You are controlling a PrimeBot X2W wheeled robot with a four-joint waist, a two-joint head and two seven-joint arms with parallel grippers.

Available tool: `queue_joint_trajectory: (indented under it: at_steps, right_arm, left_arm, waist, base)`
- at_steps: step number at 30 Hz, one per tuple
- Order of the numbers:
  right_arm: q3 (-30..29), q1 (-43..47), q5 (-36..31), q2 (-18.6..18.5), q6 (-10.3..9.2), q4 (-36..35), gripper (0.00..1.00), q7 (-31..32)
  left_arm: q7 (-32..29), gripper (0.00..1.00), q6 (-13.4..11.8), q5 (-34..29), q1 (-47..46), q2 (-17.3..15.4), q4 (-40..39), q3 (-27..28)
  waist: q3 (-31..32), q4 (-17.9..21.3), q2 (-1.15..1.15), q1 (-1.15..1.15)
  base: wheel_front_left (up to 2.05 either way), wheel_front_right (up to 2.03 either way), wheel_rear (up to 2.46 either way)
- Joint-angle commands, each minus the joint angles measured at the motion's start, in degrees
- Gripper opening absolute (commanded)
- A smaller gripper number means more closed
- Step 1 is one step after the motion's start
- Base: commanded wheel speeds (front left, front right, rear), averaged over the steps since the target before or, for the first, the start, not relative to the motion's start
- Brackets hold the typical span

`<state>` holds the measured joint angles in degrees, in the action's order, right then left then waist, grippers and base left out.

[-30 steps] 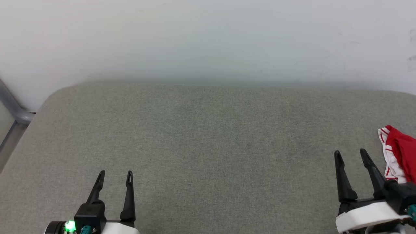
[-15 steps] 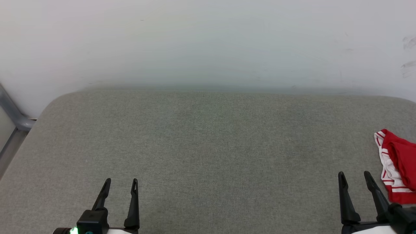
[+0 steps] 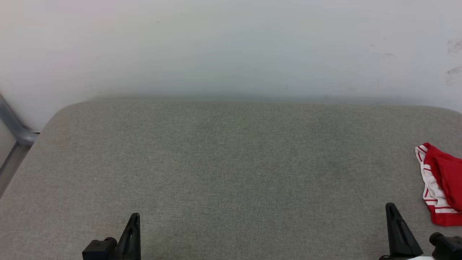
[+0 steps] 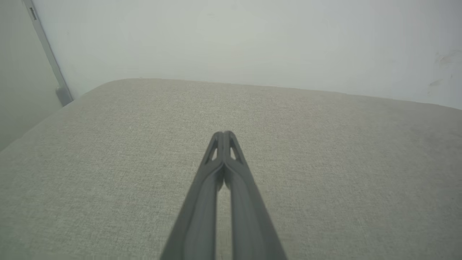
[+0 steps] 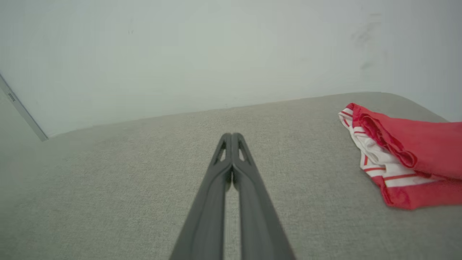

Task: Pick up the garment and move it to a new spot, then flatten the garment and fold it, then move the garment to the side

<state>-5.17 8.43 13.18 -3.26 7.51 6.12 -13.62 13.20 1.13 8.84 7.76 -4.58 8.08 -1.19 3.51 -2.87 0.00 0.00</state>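
Observation:
The garment lies folded at the right edge of the grey cushioned surface, red with white, red-striped trim; the head view cuts off its right part. It shows again in the right wrist view, garment, to the right of the fingers. My right gripper is low at the bottom right, left of the garment and apart from it, its fingers pressed together, right gripper. Near the bottom left sits my left gripper, also shut with nothing in it, left gripper.
A pale wall rises right behind the cushioned surface. A grey metal rail runs down at the far left edge. The surface's rounded back corner lies near that rail.
Both grippers have shut from open and drawn back toward the bottom edge. The camera tilted slightly between the earliest frame and the later ones. The garment has stayed put.

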Motion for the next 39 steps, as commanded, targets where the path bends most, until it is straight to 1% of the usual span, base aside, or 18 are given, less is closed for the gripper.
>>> queue_joint_trajectory:
  at_steps: [1,21,22,39]
  right_arm:
    - [-0.18,-1.2,2.31,-0.01,0.0,-0.6,0.0,0.39]
    - [-0.47,-4.84,22.4,0.09,-0.01,1.49,0.0,5.52]
    - [-0.5,-5.15,24.16,0.1,-0.01,1.67,0.0,5.97]
    - [-0.73,-7.61,37.71,0.18,-0.01,3.18,0.0,9.48]
  left_arm:
    - [-0.44,0.0,0.39,2.25,-1.66,0.02,-0.58,0.55]
    - [-5.29,0.0,1.97,23.51,-4.85,0.45,0.85,2.26]
    - [-5.73,0.0,2.1,25.38,-5.14,0.49,1.0,2.43]
    - [-9.18,0.0,3.21,39.69,-7.46,0.76,2.18,3.75]
  waist:
    - [-0.04,0.02,0.0,0.0]
    - [-0.65,0.5,0.0,0.0]
    - [-0.71,0.54,0.0,0.0]
    - [-1.23,0.95,0.0,0.0]
  base:
    - [0.0,0.0,0.0]
    - [0.0,0.0,0.0]
    - [0.0,0.0,0.0]
    - [0.0,0.0,0.0]
